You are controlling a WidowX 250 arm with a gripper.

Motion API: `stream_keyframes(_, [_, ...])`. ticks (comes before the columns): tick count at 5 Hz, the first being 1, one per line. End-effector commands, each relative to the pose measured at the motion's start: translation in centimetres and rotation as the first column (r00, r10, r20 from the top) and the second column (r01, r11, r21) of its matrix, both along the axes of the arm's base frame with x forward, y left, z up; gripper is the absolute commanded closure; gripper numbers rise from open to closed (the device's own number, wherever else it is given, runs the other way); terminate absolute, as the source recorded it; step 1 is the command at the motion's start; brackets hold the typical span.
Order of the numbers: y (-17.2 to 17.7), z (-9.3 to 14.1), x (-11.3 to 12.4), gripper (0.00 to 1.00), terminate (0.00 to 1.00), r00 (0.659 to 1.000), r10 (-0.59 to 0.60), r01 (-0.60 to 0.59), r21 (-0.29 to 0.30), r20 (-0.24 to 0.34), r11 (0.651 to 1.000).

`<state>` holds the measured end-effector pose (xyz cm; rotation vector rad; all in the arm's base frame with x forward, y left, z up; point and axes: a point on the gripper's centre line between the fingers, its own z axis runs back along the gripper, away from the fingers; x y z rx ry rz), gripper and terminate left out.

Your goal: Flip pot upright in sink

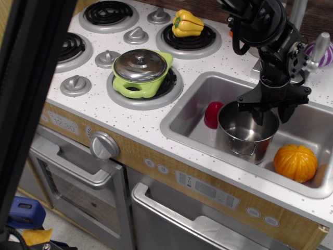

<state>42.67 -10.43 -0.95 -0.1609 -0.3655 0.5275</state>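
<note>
Shiny steel pot, lidless, upright with mouth facing up, wire loop handle on its near side. Standing on the floor of the silver-grey sink, a rectangular basin with rounded corners.

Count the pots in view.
2. The steel pot stands upright in the sink, under the claw; the lidded green pot sits on a front stove burner. None looks hidden.

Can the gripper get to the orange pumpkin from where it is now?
Probably yes. The gripper is at the far rim of the upright pot, and the pumpkin sits just beside the pot in the sink, uncovered from above. It would have to be clear of the pot rim first.
</note>
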Motion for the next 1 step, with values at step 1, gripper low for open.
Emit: stream_keyframes(1, [0.11,3.61,1.21,0.00,1.00,0.996,0.007,-0.005,-0.021,0.088,1.000])
